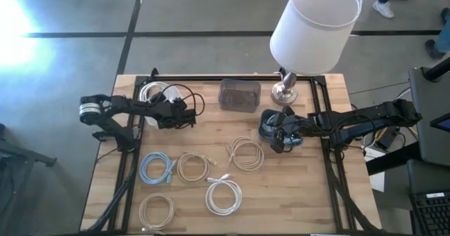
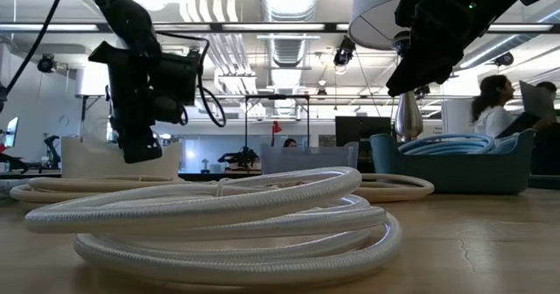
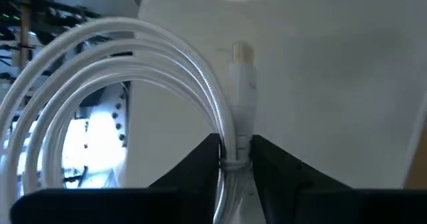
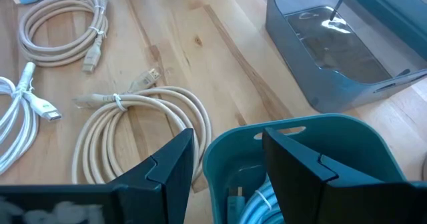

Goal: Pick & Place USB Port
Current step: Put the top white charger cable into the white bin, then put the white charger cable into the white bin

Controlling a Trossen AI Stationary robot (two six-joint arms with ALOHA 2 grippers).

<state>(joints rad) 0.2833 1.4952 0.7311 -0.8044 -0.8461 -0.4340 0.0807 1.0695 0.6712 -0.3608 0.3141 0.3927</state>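
Observation:
My left gripper point(image 3: 235, 159) is shut on a white coiled USB cable point(image 3: 133, 71) at the white bin point(image 1: 149, 95) near the table's far left; the bin's white wall point(image 3: 320, 104) stands behind the coil. In the low view this gripper point(image 2: 140, 150) points down at the bin's rim point(image 2: 118, 158). My right gripper point(image 4: 230, 164) is open and empty. It hovers over the teal bin point(image 4: 293, 127), which holds a blue coiled cable point(image 4: 260, 204). That bin point(image 1: 271, 123) rests on the table beside the lamp base. My left gripper pinches the white cable between its two fingers at the tied section point(image 3: 233, 159), just behind the connector point(image 3: 241, 57). The fingers point(image 2: 140, 145) point down from above. The coil extends beyond the fingertips in front of the bin's wall; whether it rests on anything is hidden.
Several coiled cables lie on the table's near half: blue point(image 1: 156, 169), beige point(image 1: 193, 167), beige point(image 1: 245, 153), white point(image 1: 223, 196), beige point(image 1: 156, 211). A grey translucent bin point(image 1: 239, 94) and a lamp point(image 1: 313, 32) stand at the far edge. A person point(image 2: 494, 106) sits beyond.

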